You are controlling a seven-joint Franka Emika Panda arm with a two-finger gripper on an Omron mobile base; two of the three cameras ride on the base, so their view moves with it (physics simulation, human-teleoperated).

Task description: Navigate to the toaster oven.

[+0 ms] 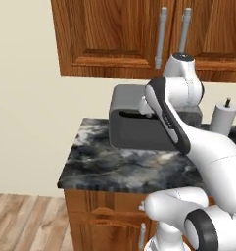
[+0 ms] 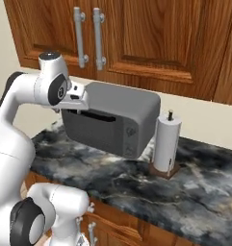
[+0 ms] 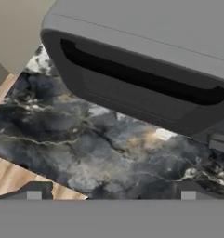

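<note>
Toaster oven (image 3: 146,60) sits right ahead of the gripper (image 3: 111,193) in the hand view, dark front door and black handle slit facing the camera, silver-grey top above it. Two small finger tips (image 3: 33,190) poke up at the bottom of the hand view, well apart, nothing between them, so the pincer stands open. Below the tips: dark marbled counter (image 3: 85,148), then a strip of wood floor (image 3: 11,179) at lower left.

Left base view: toaster oven (image 1: 134,127) on the counter (image 1: 114,166) against the cream wall (image 1: 26,122), near the counter's left end, partly covered by the white arm's (image 1: 173,112) upper links. Hand itself hidden behind the arm here. White paper towel roll (image 1: 222,117) upright to the right of the oven, partly hidden by the arm.

Right base view: toaster oven (image 2: 112,120) at counter (image 2: 185,187) back, arm's wrist (image 2: 55,89) up against its left front corner. Paper towel roll (image 2: 164,144) on a brown base just beside the oven's right side; touching or not, cannot tell. Wooden wall cabinets (image 2: 151,38) with grey bar handles (image 2: 79,36) hang above the oven. Wooden base cabinets (image 1: 105,220) under the counter, wood floor (image 1: 21,220) to the left
</note>
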